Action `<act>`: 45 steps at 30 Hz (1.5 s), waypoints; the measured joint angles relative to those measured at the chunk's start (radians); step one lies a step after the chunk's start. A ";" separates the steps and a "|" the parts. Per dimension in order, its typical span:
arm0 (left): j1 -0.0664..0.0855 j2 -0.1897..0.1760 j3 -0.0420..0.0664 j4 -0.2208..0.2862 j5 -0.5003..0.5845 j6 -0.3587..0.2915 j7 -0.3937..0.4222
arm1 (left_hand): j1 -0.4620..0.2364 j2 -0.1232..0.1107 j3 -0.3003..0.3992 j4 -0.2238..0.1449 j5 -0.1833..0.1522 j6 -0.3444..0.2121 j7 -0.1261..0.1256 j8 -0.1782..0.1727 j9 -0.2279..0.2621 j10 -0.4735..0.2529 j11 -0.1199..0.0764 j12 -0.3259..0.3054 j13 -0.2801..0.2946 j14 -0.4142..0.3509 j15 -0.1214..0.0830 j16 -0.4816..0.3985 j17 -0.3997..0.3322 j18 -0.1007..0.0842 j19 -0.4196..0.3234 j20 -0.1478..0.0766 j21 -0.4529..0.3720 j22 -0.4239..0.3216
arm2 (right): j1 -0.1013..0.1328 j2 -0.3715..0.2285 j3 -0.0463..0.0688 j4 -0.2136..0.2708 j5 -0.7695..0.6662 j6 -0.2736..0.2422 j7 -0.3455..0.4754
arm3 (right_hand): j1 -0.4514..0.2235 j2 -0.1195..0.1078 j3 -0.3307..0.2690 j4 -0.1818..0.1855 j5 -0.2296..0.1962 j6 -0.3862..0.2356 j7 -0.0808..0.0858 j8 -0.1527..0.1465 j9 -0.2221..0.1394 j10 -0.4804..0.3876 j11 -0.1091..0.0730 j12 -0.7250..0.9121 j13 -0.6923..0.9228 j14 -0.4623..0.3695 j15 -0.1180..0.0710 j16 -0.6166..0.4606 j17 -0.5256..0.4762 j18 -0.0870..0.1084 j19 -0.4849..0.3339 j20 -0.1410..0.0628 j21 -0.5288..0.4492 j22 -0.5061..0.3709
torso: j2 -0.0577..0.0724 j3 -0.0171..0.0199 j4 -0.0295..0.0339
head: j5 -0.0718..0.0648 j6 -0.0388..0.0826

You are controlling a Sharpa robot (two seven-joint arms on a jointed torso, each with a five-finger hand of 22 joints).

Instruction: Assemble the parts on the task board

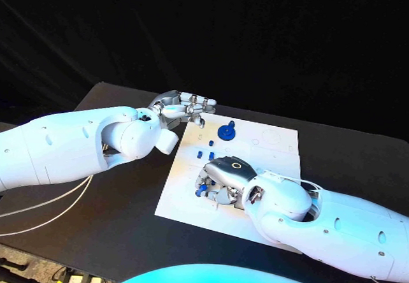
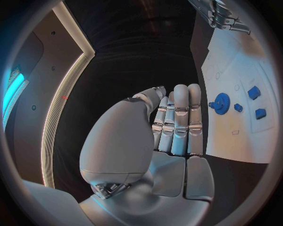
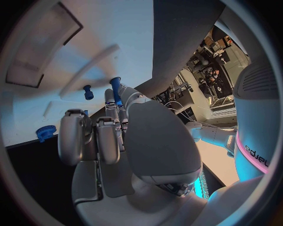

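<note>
White board (image 1: 268,151) lies in the middle of the black bench (image 1: 351,155). A blue gear (image 1: 227,131) sits near its far edge, with small blue pegs (image 1: 205,155) standing between the gear and the right robot hand (image 1: 223,177). That hand is lowered onto the near part of the board, over a blue piece (image 1: 202,190); the wrist view shows a blue peg (image 3: 115,87) at its fingertips, but whether it is gripped cannot be told. The left robot hand (image 1: 181,107) hovers at the far left corner of the board, fingers straight and together, holding nothing. Judged step: seating a peg. Next calls for vertical alignment and steady downward pressure.
</note>
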 measured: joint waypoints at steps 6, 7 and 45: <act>0.000 0.001 0.000 -0.001 0.000 0.001 -0.001 | 0.000 0.000 0.000 0.000 0.000 0.000 0.000 0.000 0.000 0.000 0.000 0.000 0.000 0.000 0.000 0.000 0.000 0.000 0.000 0.000 0.000 0.000 | -0.001 0.010 -0.002 -0.006 -0.010 0.006 -0.009 | -0.012 -0.012 0.010 -0.002 0.000 -0.005 0.005 0.000 -0.001 0.012 -0.009 -0.007 0.000 -0.002 0.002 0.000 -0.001 0.000 0.000 0.000 -0.006 0.000 | 0.000 0.0000 0.0002 | 0.000 0.000; 0.000 0.001 0.000 -0.001 0.000 0.001 -0.001 | 0.000 0.000 0.000 0.000 0.000 0.000 0.000 0.000 0.000 0.000 0.000 0.000 0.000 0.000 0.000 0.000 0.000 0.000 0.000 0.000 0.000 0.000 | -0.001 0.012 -0.002 -0.008 -0.012 0.007 -0.011 | -0.014 -0.013 0.010 -0.002 0.000 -0.008 0.008 -0.004 -0.001 0.013 -0.009 -0.012 0.000 -0.001 0.006 0.000 -0.002 0.000 0.002 0.002 -0.008 0.000 | 0.000 0.0000 0.0002 | 0.000 0.001; 0.000 0.000 -0.003 -0.005 0.000 0.005 -0.007 | 0.000 0.000 0.000 0.000 0.000 0.000 0.000 0.000 0.000 0.000 0.000 0.000 0.000 0.000 0.000 0.000 -0.001 0.000 0.000 0.000 0.000 0.000 | 0.022 -0.145 0.010 0.131 0.006 -0.113 -0.021 | -0.149 -0.066 -0.114 -0.005 0.011 -0.171 0.034 -0.010 -0.045 -0.147 0.007 0.057 0.010 0.002 0.038 -0.064 -0.115 0.016 -0.052 0.034 -0.190 -0.001 | -0.003 0.0007 -0.0019 | -0.024 0.018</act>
